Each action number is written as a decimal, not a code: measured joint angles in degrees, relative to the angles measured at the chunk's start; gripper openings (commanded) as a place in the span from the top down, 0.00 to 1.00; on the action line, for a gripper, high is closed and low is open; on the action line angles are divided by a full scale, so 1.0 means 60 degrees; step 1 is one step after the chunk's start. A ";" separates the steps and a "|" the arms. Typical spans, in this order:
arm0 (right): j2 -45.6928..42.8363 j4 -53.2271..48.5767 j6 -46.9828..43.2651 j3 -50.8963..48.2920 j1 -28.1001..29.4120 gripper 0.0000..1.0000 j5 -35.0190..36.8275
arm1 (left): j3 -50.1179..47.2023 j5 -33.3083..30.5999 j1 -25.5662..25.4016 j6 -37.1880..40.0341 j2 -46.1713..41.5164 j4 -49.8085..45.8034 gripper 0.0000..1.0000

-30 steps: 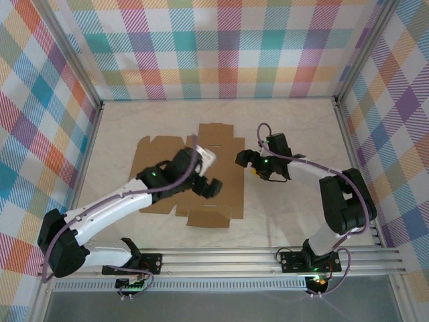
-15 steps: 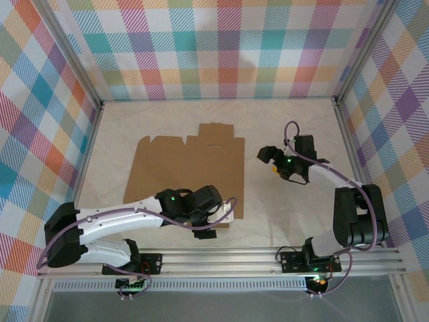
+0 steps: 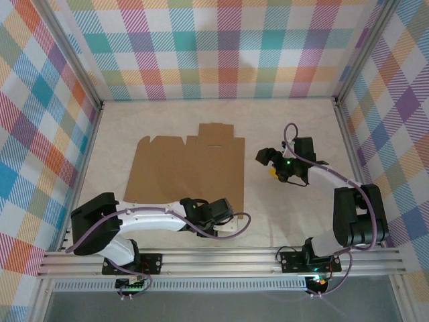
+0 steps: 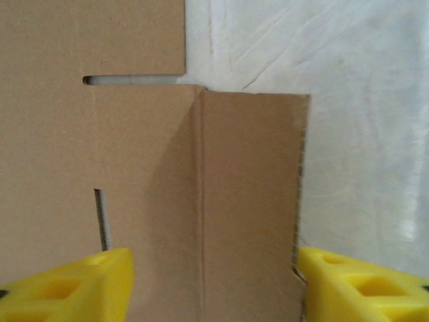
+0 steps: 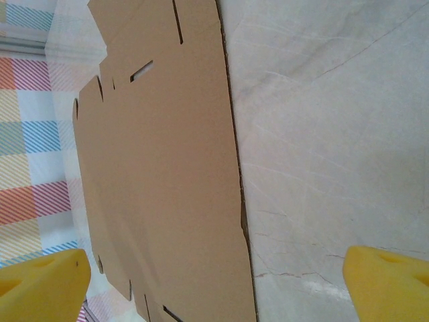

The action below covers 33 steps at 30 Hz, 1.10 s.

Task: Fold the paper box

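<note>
We record the paper box (image 3: 188, 171) lying flat and unfolded on the table (image 3: 288, 127), left of centre. The left gripper (image 3: 223, 225) sits low at the sheet's near right corner, its jaws parted with the corner flap (image 4: 248, 201) between the yellow fingers (image 4: 80, 285), and we see nothing clamped. The right gripper (image 3: 263, 158) hovers over bare table just beside the sheet's right edge, jaws spread wide and empty.
</note>
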 measured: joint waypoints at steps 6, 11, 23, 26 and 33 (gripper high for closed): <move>-0.0004 0.0015 0.0036 -0.0124 -0.0011 0.03 0.0004 | -0.0208 -0.0739 -0.0069 0.0015 0.0237 0.0481 0.76; -0.0109 0.0040 0.0113 -0.0273 -0.0011 0.03 0.0000 | -0.0346 -0.0918 -0.0087 -0.0455 0.0109 0.0987 0.94; 0.0004 0.2167 0.0739 -0.1177 -0.0011 0.20 -0.1330 | -0.1982 -0.0911 -0.0087 -0.1515 -0.1479 0.3566 1.00; 0.0386 0.2830 0.0849 -0.1129 0.0044 0.24 -0.1759 | -0.2087 -0.0845 -0.0087 -0.1581 -0.1625 0.3912 1.00; 0.1421 0.3519 0.1009 -0.0419 0.0455 0.40 -0.2269 | -0.2244 -0.0535 -0.0080 -0.1617 -0.1880 0.4240 1.00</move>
